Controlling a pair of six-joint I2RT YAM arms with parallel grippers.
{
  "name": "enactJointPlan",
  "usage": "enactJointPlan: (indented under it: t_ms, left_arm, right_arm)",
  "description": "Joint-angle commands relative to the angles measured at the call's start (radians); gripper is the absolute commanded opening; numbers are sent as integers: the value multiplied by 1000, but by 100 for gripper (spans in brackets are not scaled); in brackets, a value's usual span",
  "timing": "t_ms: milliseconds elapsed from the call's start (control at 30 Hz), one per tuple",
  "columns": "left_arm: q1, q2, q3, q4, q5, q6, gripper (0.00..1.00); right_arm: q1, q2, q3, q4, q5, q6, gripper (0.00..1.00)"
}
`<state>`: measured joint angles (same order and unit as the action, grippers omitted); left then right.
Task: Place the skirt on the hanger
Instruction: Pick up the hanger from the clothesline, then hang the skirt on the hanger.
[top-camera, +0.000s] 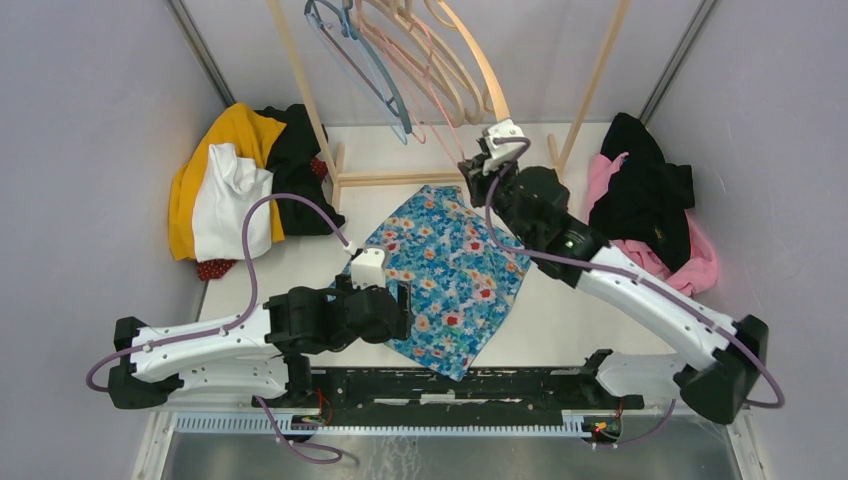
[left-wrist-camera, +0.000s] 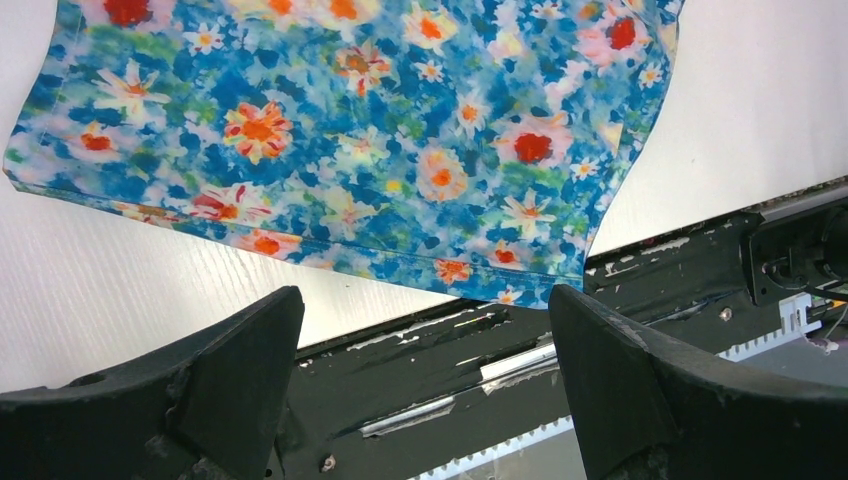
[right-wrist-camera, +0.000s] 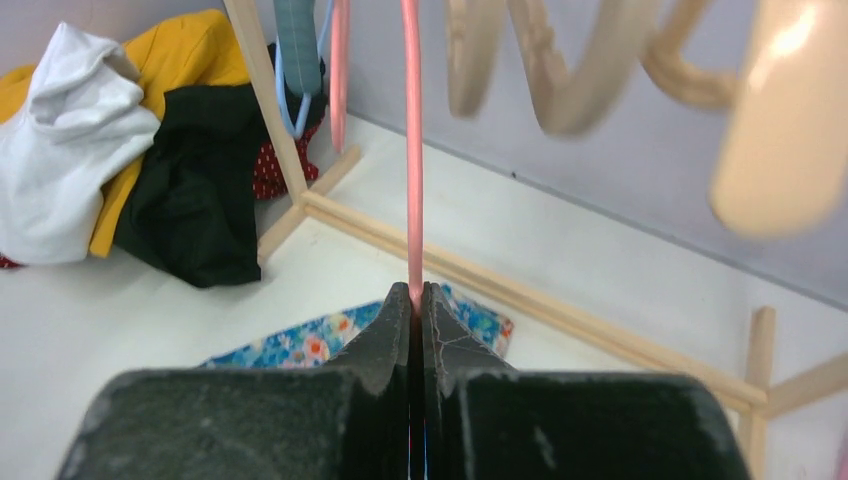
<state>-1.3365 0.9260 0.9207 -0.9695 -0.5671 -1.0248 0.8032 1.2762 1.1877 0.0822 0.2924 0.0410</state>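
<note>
The skirt (top-camera: 445, 275) lay flat by the rack (top-camera: 395, 180). It looked soft and floppy, best pinched at an edge. The left gripper (left-wrist-camera: 425, 300) stood wide open, empty; the right gripper (right-wrist-camera: 417, 300) squeezed a pink hanger (right-wrist-camera: 411, 150)

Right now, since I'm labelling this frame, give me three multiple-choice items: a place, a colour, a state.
1. The floral skirt lies: A hung up; B flat on the table; C held aloft.
2. The hanger in the right fingers is: A blue; B pink; C wooden.
3. The left fingers are: A open, empty; B shut on the skirt; C shut on a hanger.
1 B, it spreads over the table; 2 B, a pink rod rises from the shut fingers; 3 A, nothing sits in their wide gap.
</note>
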Motion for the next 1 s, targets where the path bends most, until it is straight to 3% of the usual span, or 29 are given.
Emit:
enactJointPlan:
  t_ms: [0,233,467,833,967]
  left_arm:
    - [1,-19,6,38,-22,-19,99]
    - [0,-12,3,35,-27,-14,99]
    - [0,-38,25,3,-44,-19,99]
    - [1,-15,17,37,-29,-8,99]
    - [0,7,10,53,-14,-5,99]
  right_arm:
    - [2,-179,-128,-88,16,54,1]
    - [2,-405,-322,-262,-52,136,1]
    - [4,-496,-455,-334,-223,233,1]
    - [40,-614,-763,-95,-468,463,1]
    - [95,-666,-887,33,-469,539,1]
